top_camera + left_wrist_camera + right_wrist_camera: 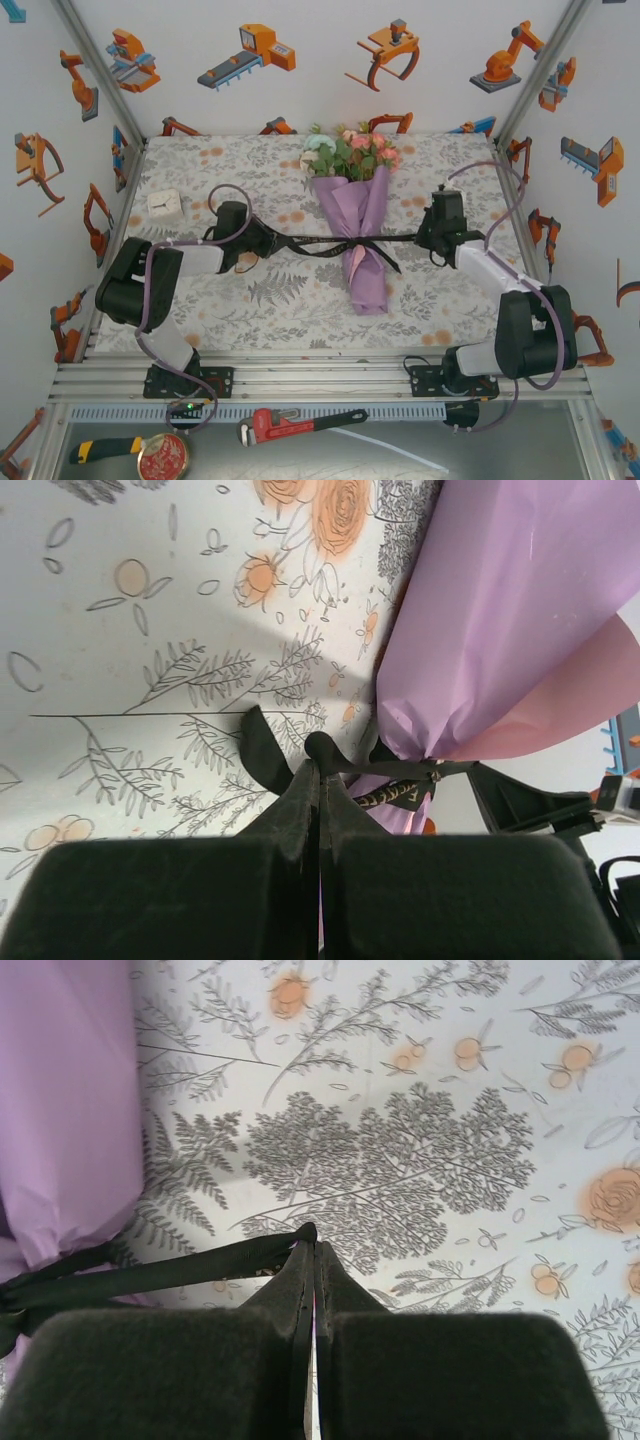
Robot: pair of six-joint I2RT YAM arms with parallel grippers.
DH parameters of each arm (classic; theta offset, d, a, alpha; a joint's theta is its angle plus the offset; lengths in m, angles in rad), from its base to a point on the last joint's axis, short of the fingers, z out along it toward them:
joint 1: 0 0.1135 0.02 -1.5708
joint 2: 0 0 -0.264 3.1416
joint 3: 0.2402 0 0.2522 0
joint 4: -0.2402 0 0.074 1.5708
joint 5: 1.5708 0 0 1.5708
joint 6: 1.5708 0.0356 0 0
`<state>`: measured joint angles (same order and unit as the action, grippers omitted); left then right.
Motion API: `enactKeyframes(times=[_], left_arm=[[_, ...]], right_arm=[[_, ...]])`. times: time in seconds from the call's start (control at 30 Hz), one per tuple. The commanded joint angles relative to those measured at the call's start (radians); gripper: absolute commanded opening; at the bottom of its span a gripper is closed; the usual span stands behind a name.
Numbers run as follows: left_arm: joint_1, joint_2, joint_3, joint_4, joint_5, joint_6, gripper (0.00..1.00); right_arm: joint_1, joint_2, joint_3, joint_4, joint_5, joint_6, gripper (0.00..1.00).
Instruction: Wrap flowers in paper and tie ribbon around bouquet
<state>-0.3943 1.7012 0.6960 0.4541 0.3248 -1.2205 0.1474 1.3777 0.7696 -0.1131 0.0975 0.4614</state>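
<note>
On the flower-print counter (250,300) lies the bouquet (352,230); left jaws and right jaws, both clamped tight, each pinch one bow loop of the ribbon (300,243) tied around it.

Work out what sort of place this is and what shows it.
Probably a robot test cell: left arm and right arm bolted to a metal rail, walls printed with robot cartoons, a red pipe wrench.

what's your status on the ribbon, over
Left gripper, right gripper shut on black fabric ribbon, one bow loop each. Ribbon taut around waist of lilac paper bouquet. Small white square clock far left, clear.
</note>
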Motion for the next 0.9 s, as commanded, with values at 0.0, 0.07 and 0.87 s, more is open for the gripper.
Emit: enactKeyframes(times=[0.0,0.07,0.87], left_arm=[[0.065,-0.026,-0.050,-0.008,-0.075,0.015,0.00],[0.069,-0.023,-0.060,0.007,-0.070,0.001,0.00],[0.004,-0.718,-0.243,-0.252,-0.937,1.194,0.97]], right_arm=[[-0.082,0.008,0.005,-0.078,0.202,0.031,0.00],[-0.094,0.006,0.003,-0.081,0.194,0.056,0.00],[-0.155,-0.111,-0.167,0.260,0.223,-0.255,0.95]])
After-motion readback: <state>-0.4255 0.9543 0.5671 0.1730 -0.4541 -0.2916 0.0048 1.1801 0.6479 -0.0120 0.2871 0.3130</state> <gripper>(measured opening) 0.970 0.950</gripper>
